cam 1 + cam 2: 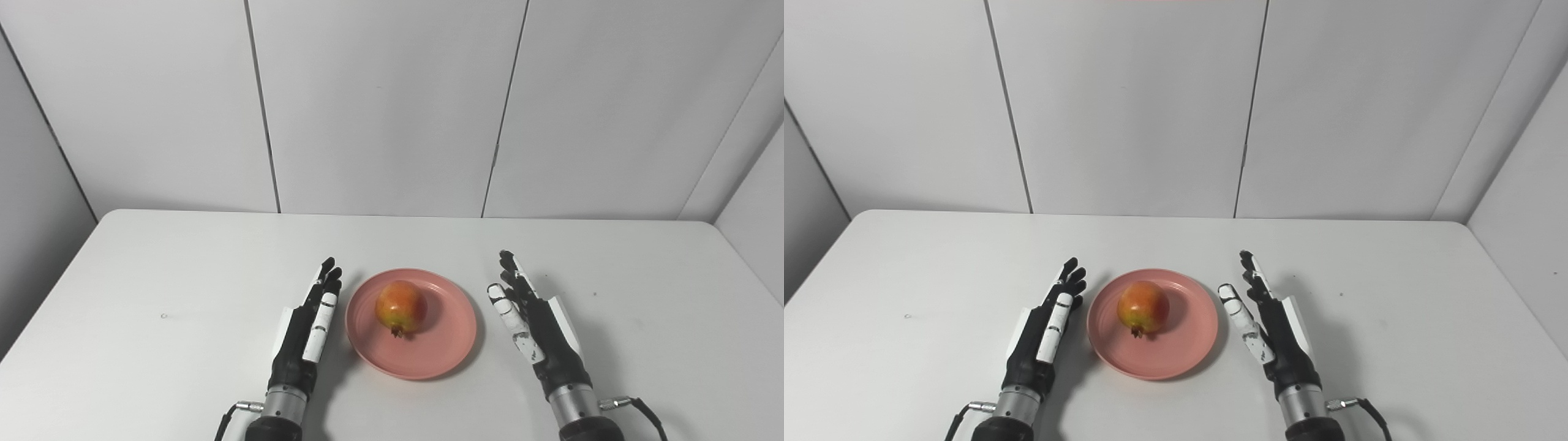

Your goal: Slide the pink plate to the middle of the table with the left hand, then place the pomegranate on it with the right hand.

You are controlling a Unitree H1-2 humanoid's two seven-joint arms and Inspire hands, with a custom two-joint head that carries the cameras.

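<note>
The pink plate (429,352) lies near the middle of the white table, toward the front. A red and yellow pomegranate (401,307) rests on the plate's left half, its crown pointing toward me. My left hand (306,327) stands just left of the plate, fingers straight and apart, holding nothing. My right hand (536,324) stands a little to the right of the plate, also open with straight fingers, clear of the rim. Neither hand touches the fruit.
The white table (153,275) runs back to grey wall panels (380,104). A cable leaves each wrist near the front edge, left cable (229,413) and right cable (640,407).
</note>
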